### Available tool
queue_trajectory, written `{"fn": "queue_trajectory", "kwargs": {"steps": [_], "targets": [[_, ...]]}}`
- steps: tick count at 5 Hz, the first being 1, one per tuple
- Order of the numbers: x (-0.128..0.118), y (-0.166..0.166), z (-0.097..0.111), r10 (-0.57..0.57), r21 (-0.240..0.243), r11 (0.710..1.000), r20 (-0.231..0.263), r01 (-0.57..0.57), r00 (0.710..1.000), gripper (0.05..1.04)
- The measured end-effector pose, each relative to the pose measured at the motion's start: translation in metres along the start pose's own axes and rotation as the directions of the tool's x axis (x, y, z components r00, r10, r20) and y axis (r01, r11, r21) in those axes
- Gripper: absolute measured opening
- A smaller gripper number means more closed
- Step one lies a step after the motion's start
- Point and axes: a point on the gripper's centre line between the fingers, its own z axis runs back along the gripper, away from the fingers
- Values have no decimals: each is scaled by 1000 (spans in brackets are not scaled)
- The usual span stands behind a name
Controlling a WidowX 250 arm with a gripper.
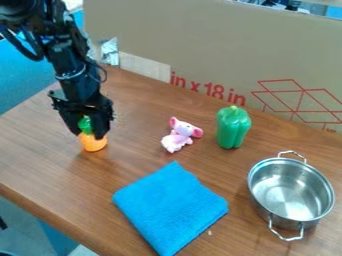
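Bright, diffuse light casts soft shadows; the pot glints.

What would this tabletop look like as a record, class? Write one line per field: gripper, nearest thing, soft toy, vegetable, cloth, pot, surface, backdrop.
gripper: black gripper, lowered at the picture's left
nearest thing: orange toy with a green top, right at the gripper
soft toy: pink toy with big ears, beside the pepper
vegetable: green pepper, upright
cloth: blue cloth, folded, at the front
pot: metal pot, lidless, two handles, at the right
surface: brown wooden table
backdrop: cardboard with red print
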Motion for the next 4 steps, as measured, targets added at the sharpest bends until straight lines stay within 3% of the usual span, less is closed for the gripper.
{"fn": "queue_trajectory", "kwargs": {"steps": [2, 3, 4], "targets": [[0, -3, 2, 16, -19, 1000, -12, -16, 1000, 650], [42, -10, 37, 74, -33, 997, 67, -72, 995, 650], [85, -16, 61, 108, -1, 994, 108, -109, 988, 650]]}}
